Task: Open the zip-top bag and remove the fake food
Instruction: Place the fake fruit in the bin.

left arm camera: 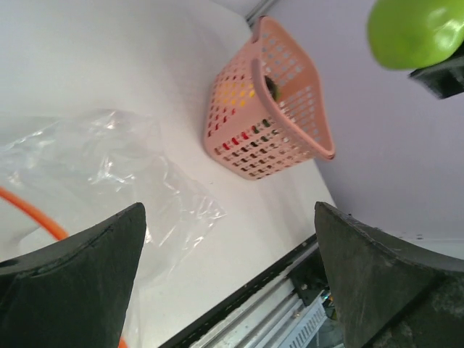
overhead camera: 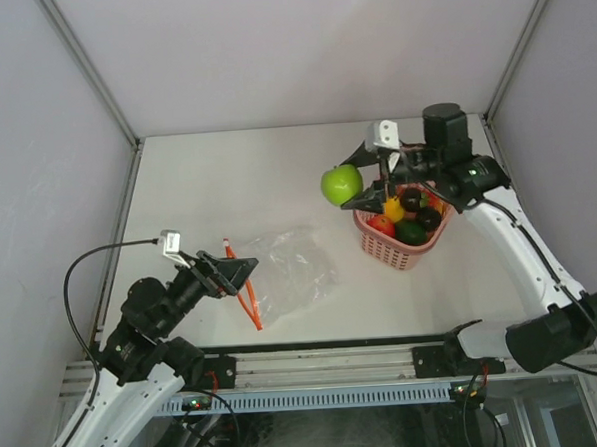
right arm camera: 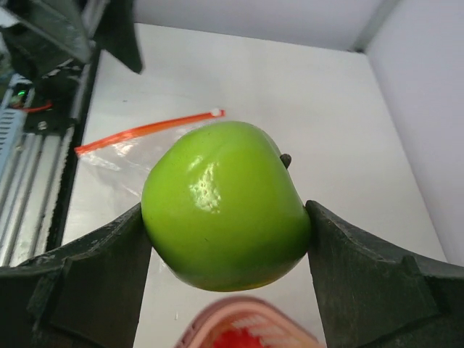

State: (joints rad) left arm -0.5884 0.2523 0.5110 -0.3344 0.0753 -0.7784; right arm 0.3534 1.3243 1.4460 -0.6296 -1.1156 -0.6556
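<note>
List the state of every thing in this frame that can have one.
zip-top bag: flat on the table, apparently empty; zip state unclear.
pink basket: upright, holding several fake foods.
green apple: gripped, held aloft beside the pink basket.
left jaws: wide open, empty, by the bag's zip edge.
right jaws: shut on the green apple.

One zip-top bag (overhead camera: pixel 291 269); one pink basket (overhead camera: pixel 400 251); one green apple (overhead camera: pixel 342 184); at least five other fake food pieces (overhead camera: pixel 393 210), heaped together.
</note>
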